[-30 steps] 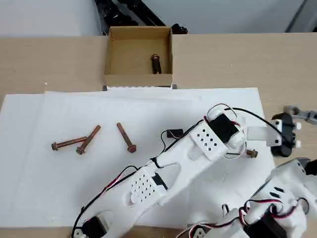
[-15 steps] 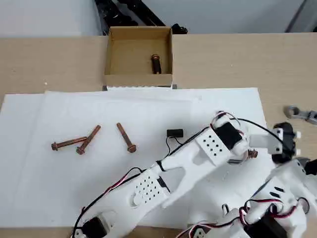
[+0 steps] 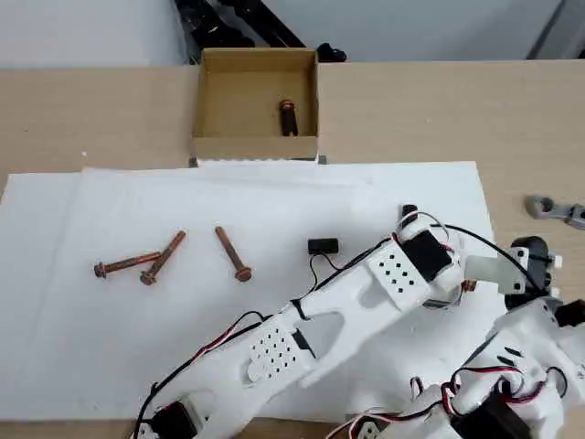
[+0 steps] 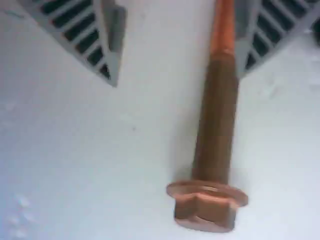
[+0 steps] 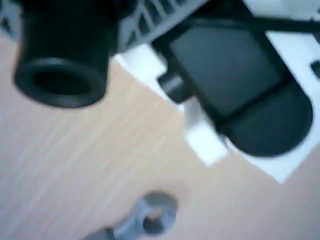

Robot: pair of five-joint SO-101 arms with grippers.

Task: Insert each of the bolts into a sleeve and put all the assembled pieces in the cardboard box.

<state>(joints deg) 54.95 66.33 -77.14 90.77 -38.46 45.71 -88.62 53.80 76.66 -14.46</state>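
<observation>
now, the left tool [image 4: 177,75] is spread over a bolt [image 4: 215,130] that lies flat on the paper [image 3: 110,347], right of centre in the high view. its shaft sits against one finger, with the other well apart. the right tool [image 3: 532,261], at the right edge, seems to pinch a black sleeve [image 5: 60,65]. closing this far off-centre could roll or skew the bolt, so it comes up tilted and misses the sleeve's bore. the arms are also close enough to knock. three more bolts [image 3: 164,256] lie at left, a spare sleeve [image 3: 322,246] near the middle, and one finished piece [image 3: 287,117] in the box [image 3: 256,146] at top. the surface [image 3: 91,110] is pale wood, with a grey metal part [image 3: 548,208] at its right; dark gear [image 3: 228,23] and a pale wall stand behind.
</observation>
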